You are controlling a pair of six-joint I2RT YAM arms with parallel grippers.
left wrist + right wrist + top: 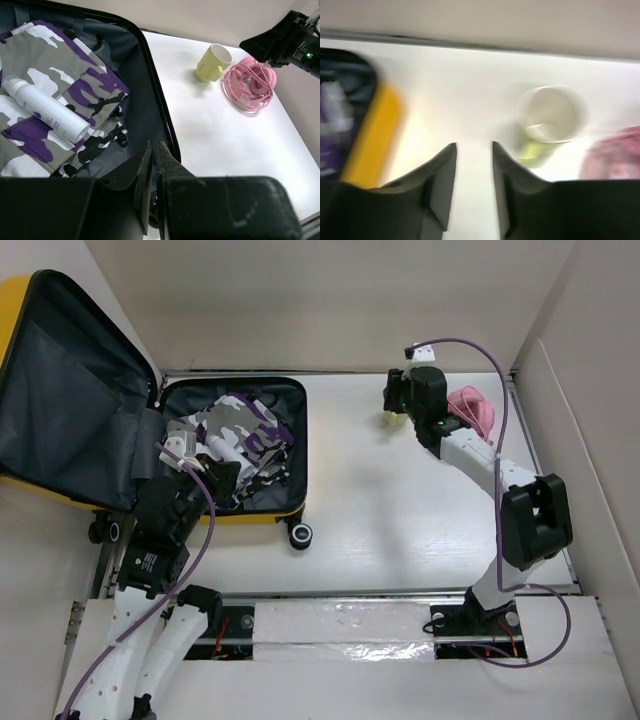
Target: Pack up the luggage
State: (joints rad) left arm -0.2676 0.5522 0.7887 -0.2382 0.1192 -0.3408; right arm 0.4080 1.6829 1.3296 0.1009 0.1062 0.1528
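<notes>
At 9 o'clock on the bench [400, 500] the luggage [70, 400] lies open with its lid raised, and its tray already holds a camouflage garment [60, 90] and 1 white bottle [45, 107]. The left gripper [153, 150] hangs over the tray's near rim at 6 o'clock, clenched on nothing. Across bare bench, toward 2 o'clock, stands a yellow-green mug [212, 62]. The right gripper [474, 150] hovers above it, jaws parted and empty. In the blurred right wrist view the mug sits at 2 o'clock of the gap, not yet between the fingers. A pink coil of cord [250, 85] lies just beside the mug at 3 o'clock. The step in hand looks like picking up the mug. To do it well, shift the gripper toward 2 o'clock until 1 finger is inside the rim and 1 outside, keep off the coil, then close. From that gripper the luggage is well apart at 9 o'clock, so the carry crosses open bench.
</notes>
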